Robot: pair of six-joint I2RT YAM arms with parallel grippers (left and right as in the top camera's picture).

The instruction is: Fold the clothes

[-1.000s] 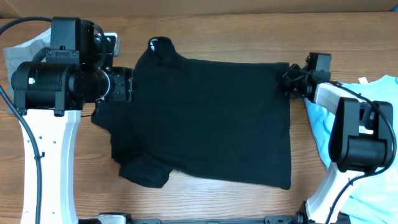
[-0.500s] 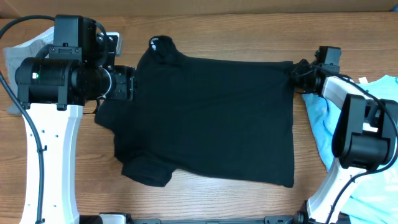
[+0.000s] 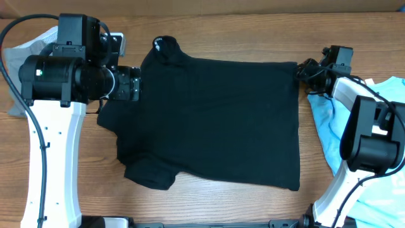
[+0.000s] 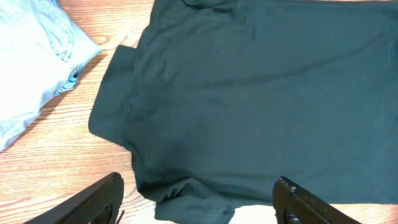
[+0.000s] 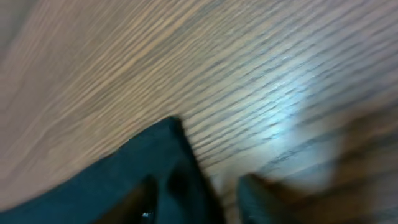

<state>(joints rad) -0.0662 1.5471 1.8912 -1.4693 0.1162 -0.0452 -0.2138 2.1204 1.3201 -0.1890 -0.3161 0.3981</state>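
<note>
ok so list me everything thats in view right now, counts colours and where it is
black t-shirt: 1, black, spread flat across the middle of the table, collar toward the far left corner
grey garment: 1, pale grey, bunched at the far left, partly hidden by the left arm
light-blue tee: 1, light blue, heaped at the right edge under the right arm
table: 1, brown wood grain, under everything
left arm: 1, white and black, left side by the shirt's sleeve
right arm: 1, white and black, right side by the shirt's far right corner
left fingers: 2, black, wide apart above the shirt
right fingers: 2, dark and blurred, apart at the shirt corner
</note>
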